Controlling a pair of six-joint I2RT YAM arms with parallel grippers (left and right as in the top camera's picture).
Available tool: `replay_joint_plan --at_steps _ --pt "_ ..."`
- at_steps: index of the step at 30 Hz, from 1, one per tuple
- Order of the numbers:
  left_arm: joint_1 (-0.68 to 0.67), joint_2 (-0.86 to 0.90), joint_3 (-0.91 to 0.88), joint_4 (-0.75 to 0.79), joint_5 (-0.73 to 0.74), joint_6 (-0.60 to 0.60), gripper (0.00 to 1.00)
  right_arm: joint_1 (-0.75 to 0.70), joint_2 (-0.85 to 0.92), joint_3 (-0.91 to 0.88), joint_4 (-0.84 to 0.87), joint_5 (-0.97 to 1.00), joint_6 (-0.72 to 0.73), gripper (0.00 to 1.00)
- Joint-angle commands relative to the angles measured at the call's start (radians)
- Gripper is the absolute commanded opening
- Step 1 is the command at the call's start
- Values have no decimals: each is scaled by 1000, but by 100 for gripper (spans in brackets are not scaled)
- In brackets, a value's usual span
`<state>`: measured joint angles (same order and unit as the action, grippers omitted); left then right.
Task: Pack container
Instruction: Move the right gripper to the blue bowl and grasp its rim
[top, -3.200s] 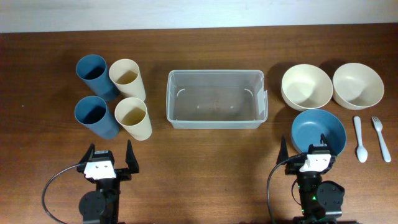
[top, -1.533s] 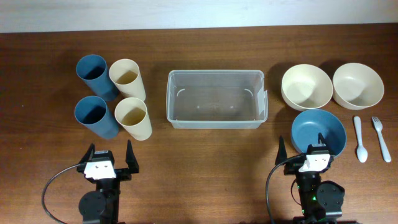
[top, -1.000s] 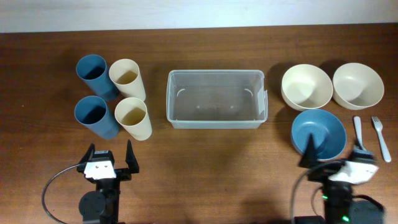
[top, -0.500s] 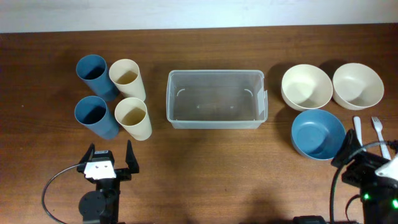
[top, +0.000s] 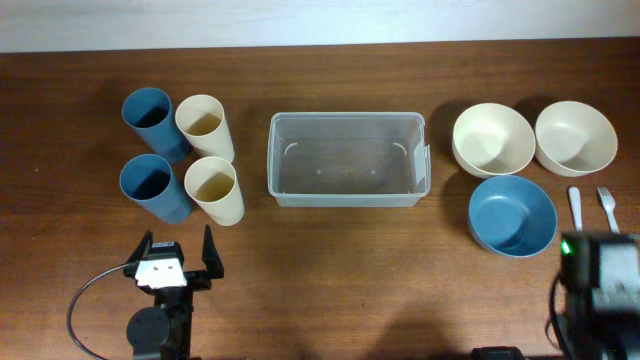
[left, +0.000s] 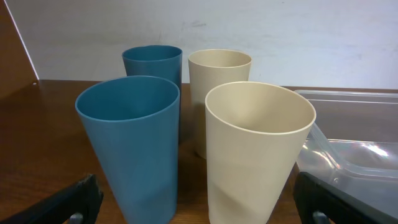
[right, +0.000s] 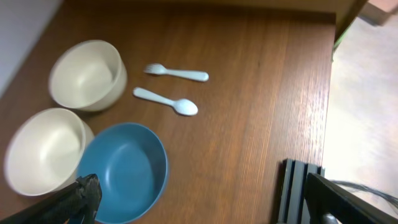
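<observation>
The right gripper (right: 202, 183), spread wide (left gripper (top: 178, 242) likewise, and nearer), we locate right of the container (top: 347, 160), whose long axis runs crosswise.

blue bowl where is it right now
In the overhead view the blue bowl sits on the right side of the table, right of the container, just below the left cream bowl in the picture, with the spoon on its right.

The right arm (top: 598, 285) has swung rightward from in front of the blue bowl (top: 511, 215). It now covers the near ends of the spoon (top: 574, 197) and fork (top: 605, 196).
</observation>
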<state>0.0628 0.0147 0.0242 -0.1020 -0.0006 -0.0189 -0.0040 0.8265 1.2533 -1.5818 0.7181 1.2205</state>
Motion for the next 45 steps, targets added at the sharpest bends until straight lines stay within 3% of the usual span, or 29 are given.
replay_joint_plan --at_steps 1,7,11,14,16,18,30,40,45 --pt "-2 -8 -5 0 -6 16 100 -32 120 12 3 -51 74 99" --pt "-2 -8 -5 0 -6 16 100 -229 309 83 3 -259 -101 99" --pt "-2 -8 -5 0 -6 16 100 -343 382 87 38 -275 -239 99" --pt "-2 -8 -5 0 -6 16 100 -429 403 52 167 -369 -449 99" --pt "-2 -8 -5 0 -6 16 100 -510 409 6 314 -571 -650 99" --pt "-2 -8 -5 0 -6 16 100 -579 409 -45 422 -735 -747 99" --pt "-2 -8 -5 0 -6 16 100 -637 429 -339 640 -851 -839 99" --pt "-2 -8 -5 0 -6 16 100 -637 646 -391 782 -874 -839 100" --pt "-2 -8 -5 0 -6 16 100 -637 758 -391 813 -895 -839 88"
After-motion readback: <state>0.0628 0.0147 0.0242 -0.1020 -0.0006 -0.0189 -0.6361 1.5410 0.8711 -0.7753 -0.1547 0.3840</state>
